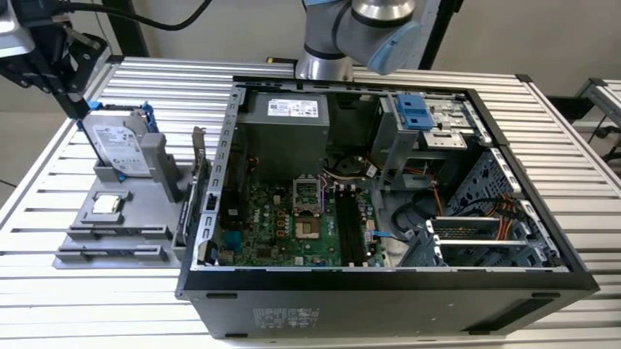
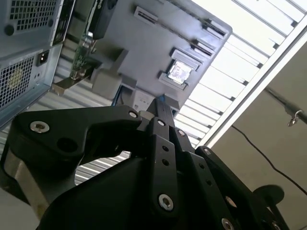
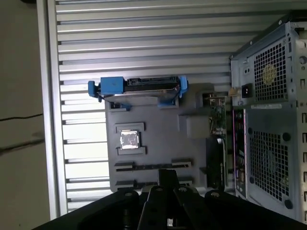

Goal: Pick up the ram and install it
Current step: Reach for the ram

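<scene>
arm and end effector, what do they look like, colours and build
The arm is silver-grey, with rounded joints and a light blue cap. In the second wrist view the end effector is matt black: flat jointed links fixed with silver screws and pins, on a bulky black body. A black cable loops near the top of the exterior view.

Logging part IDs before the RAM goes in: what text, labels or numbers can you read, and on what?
Hard drive, white label: print too small to read.
Power supply, white label: too small to read.
Computer case, pale sticker on the outer wall: blurred, unreadable.
Nothing can be quoted with confidence.
</scene>
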You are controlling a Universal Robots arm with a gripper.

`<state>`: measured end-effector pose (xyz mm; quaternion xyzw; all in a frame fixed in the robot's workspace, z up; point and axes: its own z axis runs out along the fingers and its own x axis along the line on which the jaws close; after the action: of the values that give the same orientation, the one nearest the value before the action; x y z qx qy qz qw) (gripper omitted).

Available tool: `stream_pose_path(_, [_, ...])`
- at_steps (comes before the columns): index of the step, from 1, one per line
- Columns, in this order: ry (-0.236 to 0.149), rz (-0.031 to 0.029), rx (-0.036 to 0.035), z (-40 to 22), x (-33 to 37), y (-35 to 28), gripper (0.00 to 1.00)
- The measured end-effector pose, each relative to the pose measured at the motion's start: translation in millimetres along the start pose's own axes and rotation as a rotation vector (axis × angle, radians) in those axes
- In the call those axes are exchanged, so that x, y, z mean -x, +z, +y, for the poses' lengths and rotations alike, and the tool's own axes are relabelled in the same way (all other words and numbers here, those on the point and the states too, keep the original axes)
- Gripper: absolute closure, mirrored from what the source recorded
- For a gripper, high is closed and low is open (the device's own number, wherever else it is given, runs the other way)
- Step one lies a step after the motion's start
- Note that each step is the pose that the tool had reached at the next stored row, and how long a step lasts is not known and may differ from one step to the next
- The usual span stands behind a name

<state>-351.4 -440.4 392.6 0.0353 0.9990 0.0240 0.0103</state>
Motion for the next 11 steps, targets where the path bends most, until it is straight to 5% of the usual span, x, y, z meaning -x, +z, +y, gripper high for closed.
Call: stream_pose_path(11, [0.0, 0.0001, -0.0001, -29.6, 2.2, -1.5, 1.0])
